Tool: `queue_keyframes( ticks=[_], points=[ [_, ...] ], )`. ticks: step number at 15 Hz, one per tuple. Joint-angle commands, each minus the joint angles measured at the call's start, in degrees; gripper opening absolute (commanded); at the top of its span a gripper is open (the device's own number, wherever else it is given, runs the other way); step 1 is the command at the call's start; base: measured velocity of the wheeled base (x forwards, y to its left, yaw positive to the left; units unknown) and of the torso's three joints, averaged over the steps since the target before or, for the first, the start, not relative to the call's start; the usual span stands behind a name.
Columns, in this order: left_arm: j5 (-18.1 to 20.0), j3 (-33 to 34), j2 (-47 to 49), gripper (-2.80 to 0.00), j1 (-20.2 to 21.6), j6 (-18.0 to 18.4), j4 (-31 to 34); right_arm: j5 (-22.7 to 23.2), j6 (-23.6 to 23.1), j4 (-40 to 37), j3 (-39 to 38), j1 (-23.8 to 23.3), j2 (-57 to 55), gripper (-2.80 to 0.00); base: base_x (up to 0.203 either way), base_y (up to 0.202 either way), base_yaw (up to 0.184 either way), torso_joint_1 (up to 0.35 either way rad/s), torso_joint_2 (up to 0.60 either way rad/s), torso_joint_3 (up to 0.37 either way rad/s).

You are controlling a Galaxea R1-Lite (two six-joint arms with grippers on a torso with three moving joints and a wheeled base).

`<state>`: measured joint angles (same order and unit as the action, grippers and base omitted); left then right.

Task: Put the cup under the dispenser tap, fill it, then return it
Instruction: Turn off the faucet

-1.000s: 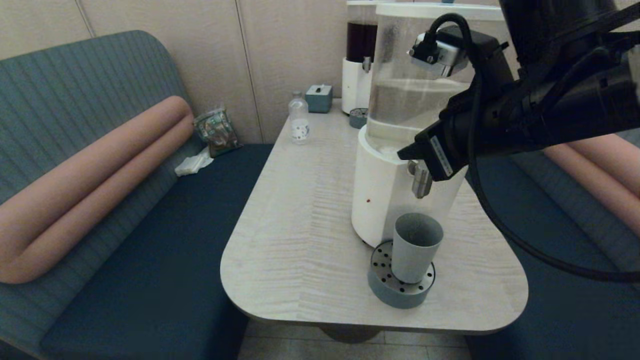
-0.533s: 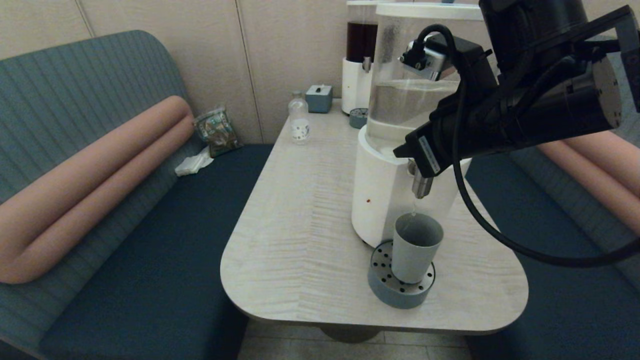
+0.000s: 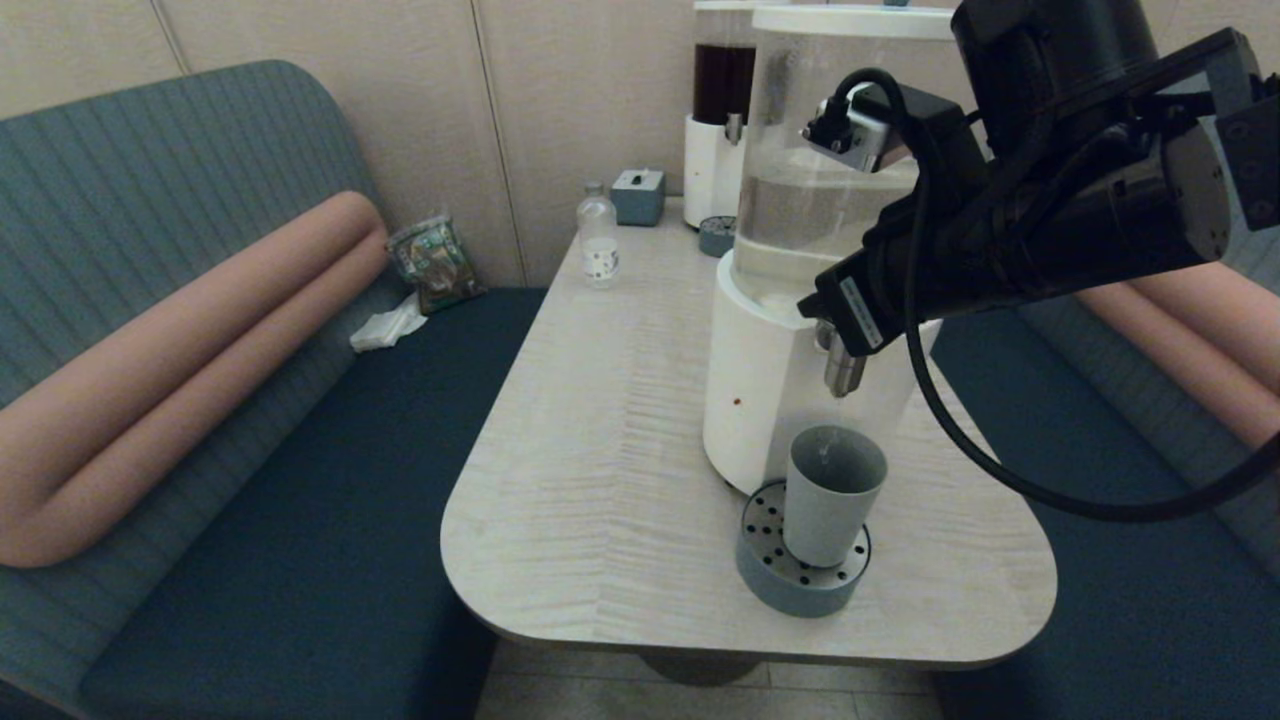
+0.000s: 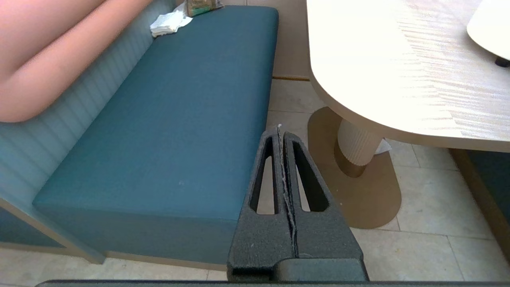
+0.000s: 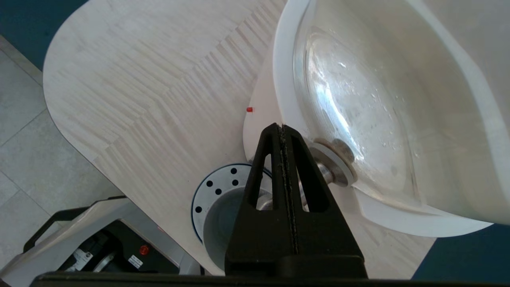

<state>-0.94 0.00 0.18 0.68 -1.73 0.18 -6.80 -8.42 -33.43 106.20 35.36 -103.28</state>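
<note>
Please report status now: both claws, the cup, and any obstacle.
Right claw shut, at dispenser tap. Left claw shut, parked beside table. Cup on drip tray under tap. No obstacle.

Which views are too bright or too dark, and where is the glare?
Head view: dim overall, the cup and dispenser tap still readable. Left wrist view: the table is overexposed almost to white. Right wrist view: bright glare on the clear tank, behind the shut right gripper.

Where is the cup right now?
In the head view, the cup stands upright on the round drip tray, directly under the steel tap, near the table's front edge.
</note>
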Motion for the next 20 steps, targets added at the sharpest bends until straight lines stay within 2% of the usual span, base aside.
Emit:
queue_keyframes(
  ticks=[1, 12, 20],
  points=[
    [-0.03, 0.06, 0.08, -2.8, 0.02, -0.03, -0.01, -0.05, -0.01, -0.32, -0.11, 0.06, 0.1, -2.8, 0.0, 0.0, 0.0, 0.0, 0.0, 0.0],
    [-0.03, 0.01, 0.08, -2.8, 0.02, -0.03, -0.01, -1.69, -0.01, -2.78, -0.65, 0.06, -0.14, -2.8, 0.0, 0.0, 0.0, 0.0, 0.0, 0.0],
    [-0.03, 0.0, 0.08, -2.8, 0.02, -0.03, -0.01, -5.57, -0.19, -2.6, -0.38, -0.03, -0.78, -2.8, 0.0, 0.0, 0.0, 0.0, 0.0, 0.0]
  ],
)
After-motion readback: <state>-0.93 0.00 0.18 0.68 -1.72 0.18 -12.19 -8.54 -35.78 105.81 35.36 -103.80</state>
